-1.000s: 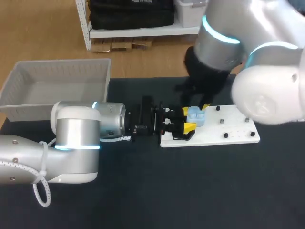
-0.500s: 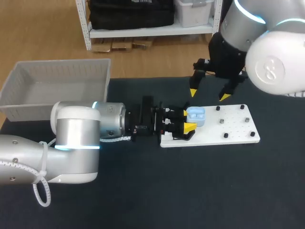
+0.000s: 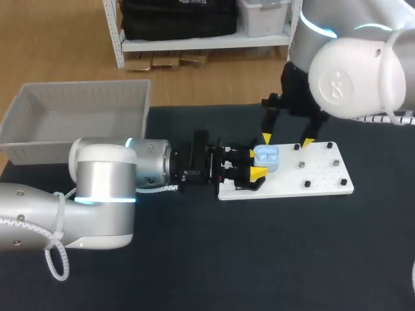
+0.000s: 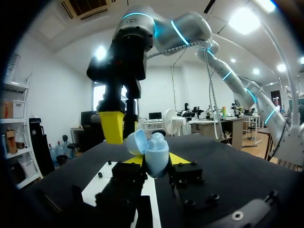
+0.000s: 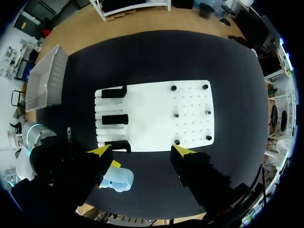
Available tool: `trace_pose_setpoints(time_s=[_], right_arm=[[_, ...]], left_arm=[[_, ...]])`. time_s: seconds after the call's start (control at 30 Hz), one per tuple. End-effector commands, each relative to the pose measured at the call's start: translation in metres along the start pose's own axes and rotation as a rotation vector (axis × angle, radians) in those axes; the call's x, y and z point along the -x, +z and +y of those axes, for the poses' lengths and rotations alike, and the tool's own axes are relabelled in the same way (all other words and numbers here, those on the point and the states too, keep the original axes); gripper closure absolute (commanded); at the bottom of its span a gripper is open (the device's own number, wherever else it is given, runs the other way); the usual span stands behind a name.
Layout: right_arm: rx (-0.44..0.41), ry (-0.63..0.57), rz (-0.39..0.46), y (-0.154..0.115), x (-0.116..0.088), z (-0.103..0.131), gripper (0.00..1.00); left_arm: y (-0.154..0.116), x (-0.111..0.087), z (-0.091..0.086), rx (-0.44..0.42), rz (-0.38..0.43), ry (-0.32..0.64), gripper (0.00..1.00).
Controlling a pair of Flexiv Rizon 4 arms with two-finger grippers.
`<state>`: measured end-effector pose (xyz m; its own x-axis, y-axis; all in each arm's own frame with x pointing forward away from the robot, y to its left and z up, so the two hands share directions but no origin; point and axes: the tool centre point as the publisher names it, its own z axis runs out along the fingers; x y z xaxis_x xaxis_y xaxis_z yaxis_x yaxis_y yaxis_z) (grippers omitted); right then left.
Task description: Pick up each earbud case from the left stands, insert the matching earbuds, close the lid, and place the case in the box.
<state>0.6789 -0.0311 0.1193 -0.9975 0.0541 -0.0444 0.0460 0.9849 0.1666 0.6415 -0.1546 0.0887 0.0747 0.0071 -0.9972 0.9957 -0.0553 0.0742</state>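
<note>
Our left gripper (image 3: 255, 162) is clamped on the light blue earbud case (image 3: 266, 157), one yellow tip on each side, holding it just over the left end of the white board (image 3: 318, 178). In the left wrist view its lid (image 4: 136, 142) looks raised. Our right gripper (image 3: 285, 140) hangs above the board just behind the case, fingers spread wide with nothing between them. The grey box (image 3: 78, 87) sits far to the left, well apart.

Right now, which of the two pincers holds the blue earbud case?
The left pincer, lying low by the white board, is shut on the blue earbud case; the right pincer hangs open and empty above.
</note>
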Motion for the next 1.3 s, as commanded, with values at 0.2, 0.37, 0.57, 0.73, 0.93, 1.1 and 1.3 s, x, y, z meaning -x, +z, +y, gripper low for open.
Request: trace_pose_setpoints(time_s=[0.2, 0.37, 0.57, 0.73, 0.93, 1.1, 1.3], right_arm=[[0.026, 0.008, 0.027, -0.003, -0.021, -0.010, 0.22], [0.034, 0.002, 0.047, -0.002, -0.028, -0.009, 0.21], [0.069, -0.009, -0.042, -0.015, -0.025, -0.009, 0.25], [0.194, 0.009, -0.129, -0.046, -0.023, -0.019, 0.15], [0.301, 0.016, -0.105, -0.057, -0.026, -0.022, 0.00], [0.301, 0.016, -0.105, -0.057, -0.026, -0.022, 0.00], [0.301, 0.016, -0.105, -0.057, -0.026, -0.022, 0.00]], left_arm=[[0.001, 0.000, 0.000, 0.004, 0.001, 0.001, 1.00], [0.001, 0.000, 0.000, 0.004, 0.001, 0.001, 1.00], [0.001, 0.000, 0.000, 0.004, 0.001, 0.001, 1.00], [0.001, 0.000, 0.000, 0.004, 0.001, 0.001, 1.00], [-0.028, 0.032, 0.009, 0.038, 0.023, 0.042, 1.00], [-0.067, 0.071, 0.017, 0.081, 0.057, 0.083, 1.00], [-0.114, 0.118, 0.027, 0.124, 0.133, 0.121, 1.00]])
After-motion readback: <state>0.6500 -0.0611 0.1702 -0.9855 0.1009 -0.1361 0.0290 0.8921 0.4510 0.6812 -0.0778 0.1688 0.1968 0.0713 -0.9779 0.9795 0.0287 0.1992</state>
